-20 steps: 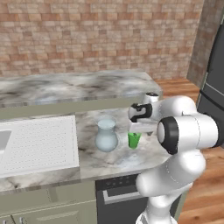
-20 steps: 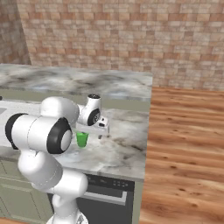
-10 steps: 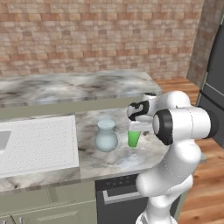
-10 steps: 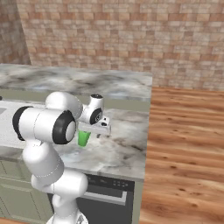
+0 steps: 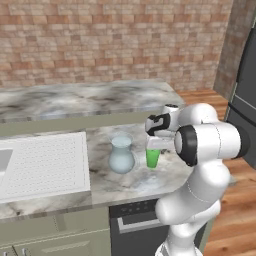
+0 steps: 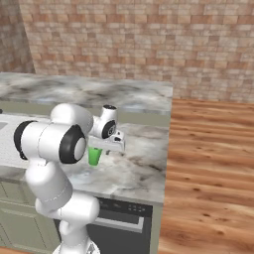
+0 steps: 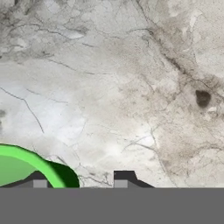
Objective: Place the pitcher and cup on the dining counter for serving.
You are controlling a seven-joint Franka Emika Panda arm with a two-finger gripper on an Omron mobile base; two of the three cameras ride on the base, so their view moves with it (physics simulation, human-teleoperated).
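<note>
Green cup held off the lower marbled counter, hanging beneath the gripper, its faint shadow cast on the stone below. From the right base view, cup likewise seen under the hand, clear of the surface. In the hand view, cup rim curving across the lower left corner with one dark fingertip inside the rim line and the other fingertip outside it; gripper pinching the cup wall between the two. Interior of the cup appearing plain green; contents, if any, not determinable.

Pitcher standing upright on the lower counter, just beside the cup on its left, apart from it. Translucent body, pale blue-grey, narrow neck and flared rim visible; whether liquid inside cannot be told through the glass.

White drainboard lying flat on the same counter, further left of the pitcher, near but not touching.

Dining counter running behind and above the lower counter, standing out from the brick wall; in the right base view its slab ending before the wooden floor.
</note>
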